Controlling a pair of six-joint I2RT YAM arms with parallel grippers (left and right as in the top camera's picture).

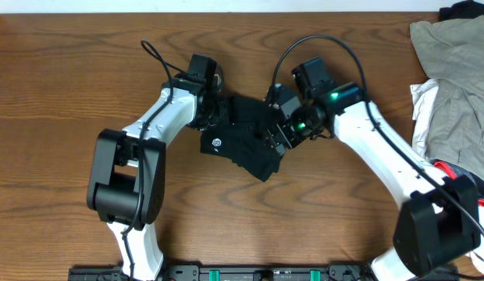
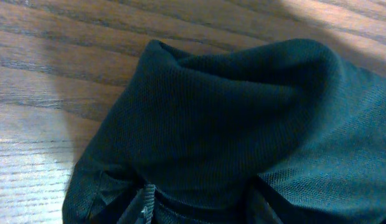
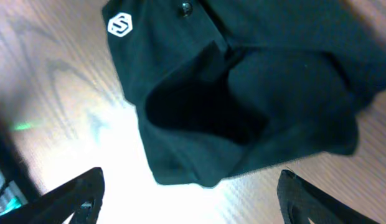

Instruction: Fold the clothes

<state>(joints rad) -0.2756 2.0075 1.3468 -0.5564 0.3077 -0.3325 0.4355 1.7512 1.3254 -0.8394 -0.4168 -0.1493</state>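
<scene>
**Working the black garment (image 1: 243,139) mid-table, fold not yet squared**

The garment lies in a crumpled heap at the middle of the table (image 1: 70,62), a little toward the far edge, with both my claws at it. Its white logo (image 1: 217,143) faces up on the end nearer my left side. The other end trails toward the near edge in a loose, uneven tail.

My right claw (image 3: 192,176) is spread wide. Both fingers stand well apart over the cloth with nothing between them, above a baggy pocket where the layers gape. My left claw (image 1: 213,109) sits at the far-left corner of the heap. Its own camera sees only fabric ridged up close in front of it, so I cannot tell whether it pinches the cloth or merely rests against it.

I judge this the early-to-middle of the job: the cloth is gathered, not flat, and no clean crease shows. The next move calls for my right claw to come down on one loose edge at the gaping side, catching a single hem and not several layers, then to draw it out so the panel lies smooth before any fold goes over.

The beige garment (image 1: 453,55) at the table's right edge lies well apart and should stay out of it.
</scene>
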